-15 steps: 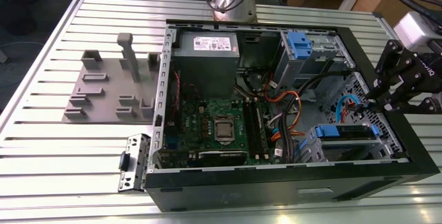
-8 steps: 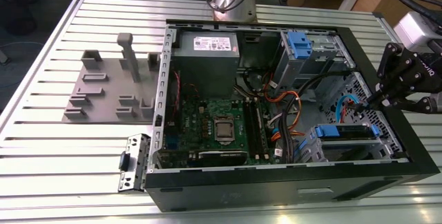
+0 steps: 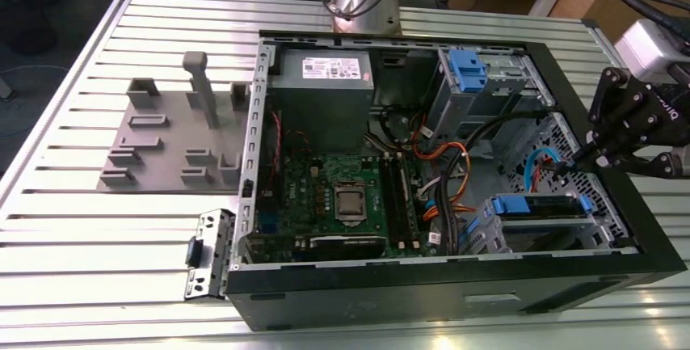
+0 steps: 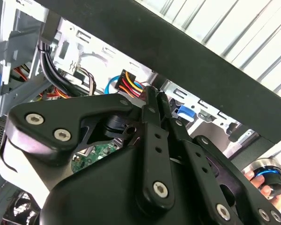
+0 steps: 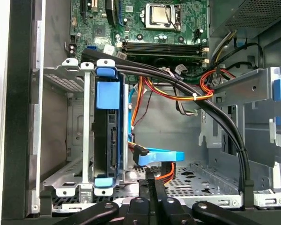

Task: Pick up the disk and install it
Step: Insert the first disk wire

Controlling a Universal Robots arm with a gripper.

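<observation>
The disk (image 3: 542, 205) sits edge-on inside the drive cage at the near right corner of the open computer case (image 3: 431, 285), with its blue bracket around it. In the first wrist view the disk (image 5: 110, 140) stands in the metal cage with the bracket's blue tab above it. My gripper (image 3: 574, 158) hangs over the case's right wall, beside that cage and apart from the disk. Its fingers (image 5: 153, 183) are almost shut, their tips close to a loose blue cable plug (image 5: 159, 157). The second wrist view shows the same closed fingers (image 4: 154, 101).
A grey metal box with a white sticker (image 3: 323, 83) and a second cage with a blue latch (image 3: 469, 67) fill the case's far side. A black cable bundle (image 5: 215, 112) arcs across the bay. A grey fixture (image 3: 161, 140) lies on the slatted table. A hand (image 4: 267, 183) holds a round black object with a blue ring.
</observation>
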